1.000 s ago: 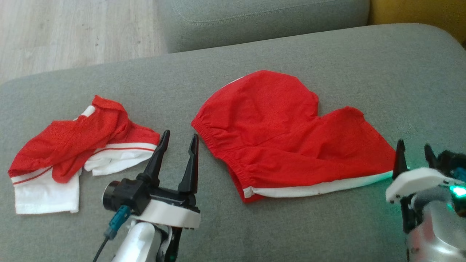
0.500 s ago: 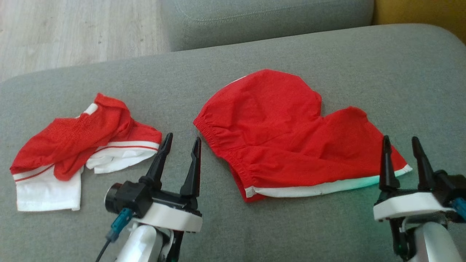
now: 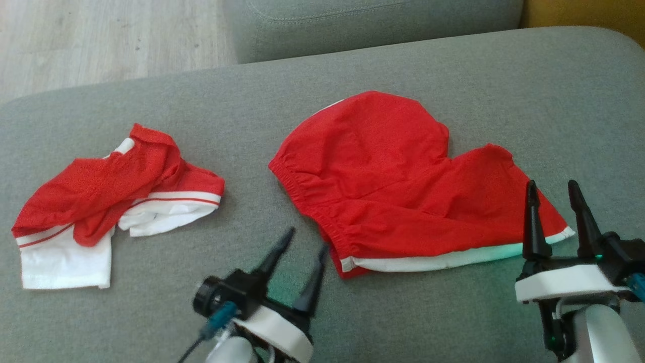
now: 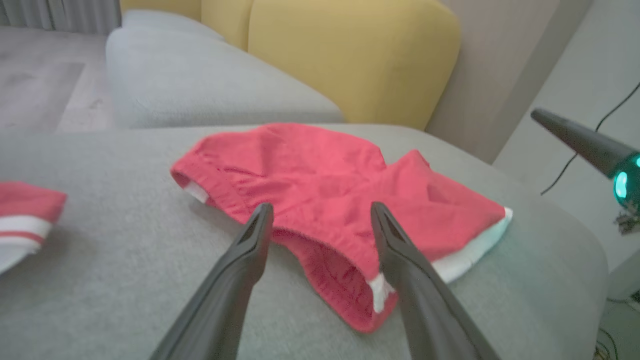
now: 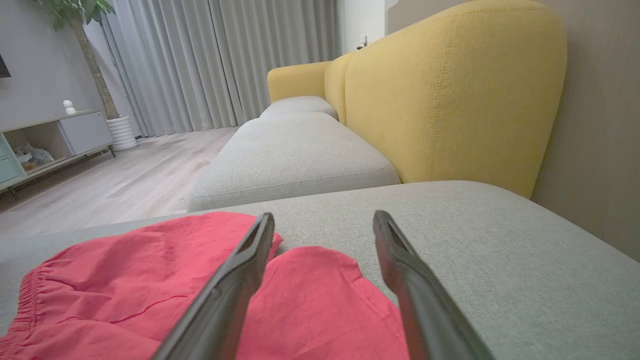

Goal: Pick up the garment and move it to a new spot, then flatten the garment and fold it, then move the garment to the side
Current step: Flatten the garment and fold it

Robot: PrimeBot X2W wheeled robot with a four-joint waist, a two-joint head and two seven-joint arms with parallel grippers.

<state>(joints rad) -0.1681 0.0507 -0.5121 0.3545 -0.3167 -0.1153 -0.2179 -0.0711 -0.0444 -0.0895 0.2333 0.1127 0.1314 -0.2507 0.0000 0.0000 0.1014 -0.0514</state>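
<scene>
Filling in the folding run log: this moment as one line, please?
red shorts: laid out on grey cushion | left gripper: open, at waistband corner | right gripper: open, at leg hem | nothing held

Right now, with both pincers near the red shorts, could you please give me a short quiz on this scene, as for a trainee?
1. True or false: the left pincer is shut on the red shorts.
2. What lies to the left of the shorts on the grey cushion? A) a crumpled red and white garment B) a blue towel C) a shoe
3. Fill in: the hem corner of the shorts beside the right pincer has a ____ trim.

Key: 1 false, both pincers are open; 2 A; 3 white.
</scene>
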